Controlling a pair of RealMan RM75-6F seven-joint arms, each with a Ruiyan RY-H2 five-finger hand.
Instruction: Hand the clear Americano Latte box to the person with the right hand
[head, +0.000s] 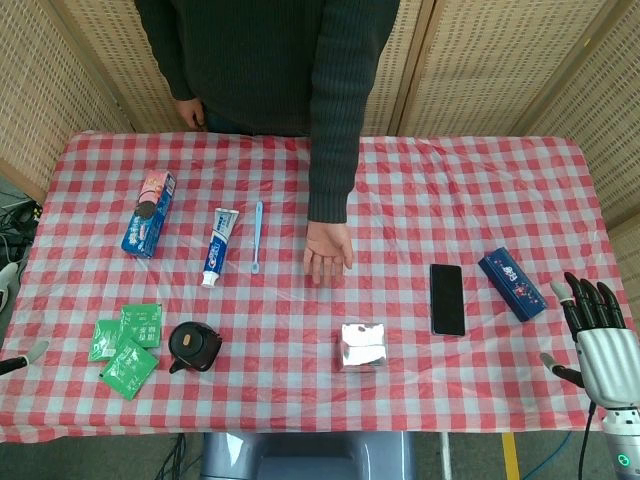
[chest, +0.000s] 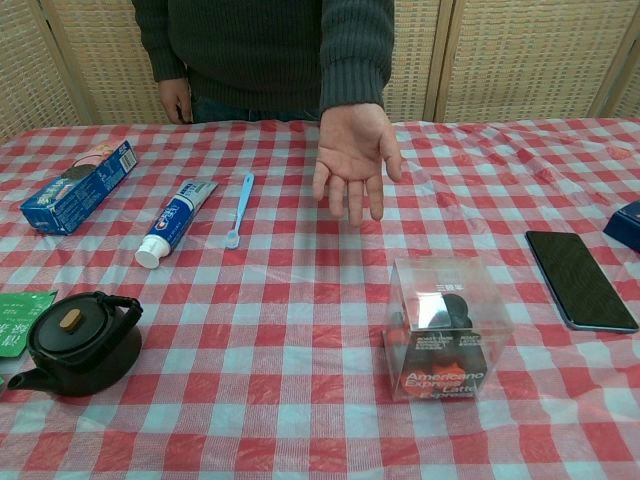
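The clear Americano Latte box (head: 362, 345) (chest: 446, 330) stands upright on the checked tablecloth near the front, right of the middle. The person's open palm (head: 328, 253) (chest: 354, 155) hovers over the table behind the box. My right hand (head: 598, 338) shows in the head view at the right edge, fingers apart and pointing up, holding nothing, well to the right of the box. Of my left hand only a fingertip (head: 33, 351) shows at the left edge of the head view. The chest view shows neither hand.
A black phone (head: 447, 298) (chest: 578, 278) and a dark blue box (head: 511, 283) lie between the box and my right hand. Further left are a black teapot (head: 194, 346) (chest: 78, 341), green sachets (head: 127, 350), toothpaste (head: 220, 245), a toothbrush (head: 257, 236) and a blue biscuit box (head: 149, 213).
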